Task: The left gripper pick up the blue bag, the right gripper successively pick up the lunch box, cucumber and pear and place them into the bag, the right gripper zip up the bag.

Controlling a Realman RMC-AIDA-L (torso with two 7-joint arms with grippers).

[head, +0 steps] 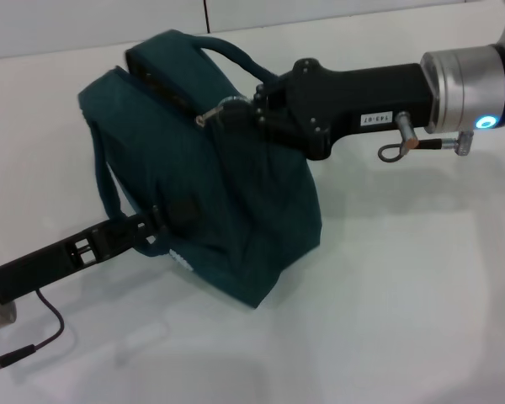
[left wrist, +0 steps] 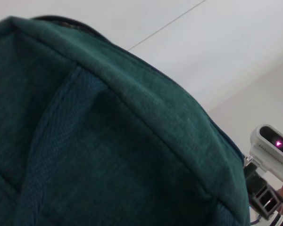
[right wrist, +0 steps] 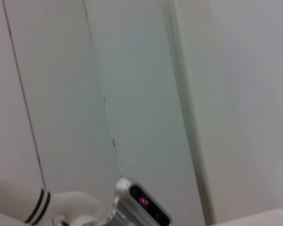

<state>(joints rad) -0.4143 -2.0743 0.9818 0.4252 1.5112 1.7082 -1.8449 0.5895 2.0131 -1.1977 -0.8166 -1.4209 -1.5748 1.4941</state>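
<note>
Head view, going left to right: the left gripper (head: 156,220) comes in low from the near-left corner and looks clamped on the blue bag (head: 227,210), right by the lower end of the loop handle on its side. The bag sits tipped on the white table (head: 404,286), top edge facing up and back. Its zipper line runs along that top, from the far-left corner toward the right. The metal zipper pull (head: 204,118) sits partway along it, and the right gripper (head: 254,108) is right at the pull's right side, reaching in horizontally from the right. Can't honestly tell if its fingers are pinched on the ring or just touching it. Lunch box, cucumber and pear aren't visible anywhere, so I'd guess they're inside. Zipping is the right arm's job, with the left bracing.
</note>
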